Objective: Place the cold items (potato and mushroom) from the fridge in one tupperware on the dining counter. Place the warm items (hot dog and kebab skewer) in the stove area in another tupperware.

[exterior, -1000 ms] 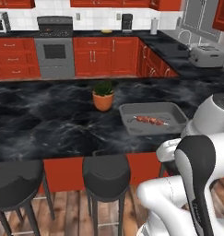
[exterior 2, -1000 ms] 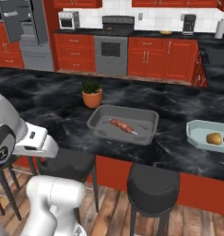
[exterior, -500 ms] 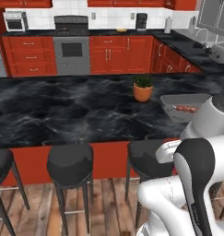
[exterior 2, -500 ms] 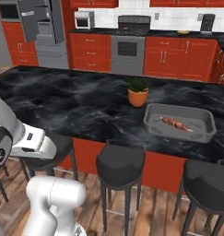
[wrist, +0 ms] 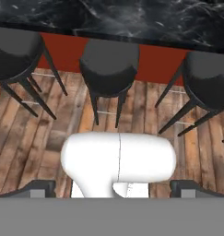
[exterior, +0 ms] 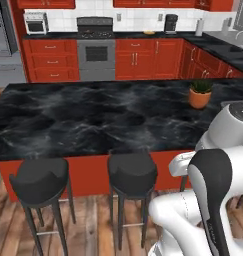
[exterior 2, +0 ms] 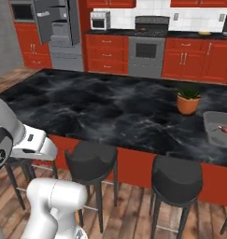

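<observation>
Base driven left; tupperware with kebab skewer now far right, away from jaws; jaw state unclear

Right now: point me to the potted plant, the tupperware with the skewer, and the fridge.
potted plant [exterior 2: 188, 103]: right base view, on the orange pot.
tupperware [exterior 2: 212, 122]: right base view, on its grey left wall.
fridge [exterior 2: 56, 25]: right base view, on its open grey door.

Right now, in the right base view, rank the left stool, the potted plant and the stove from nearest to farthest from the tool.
1. Left stool, on the near side of the counter, as is the tool.
2. Potted plant, on the counter, towards the right.
3. Stove, farthest back, beyond the counter.
</observation>
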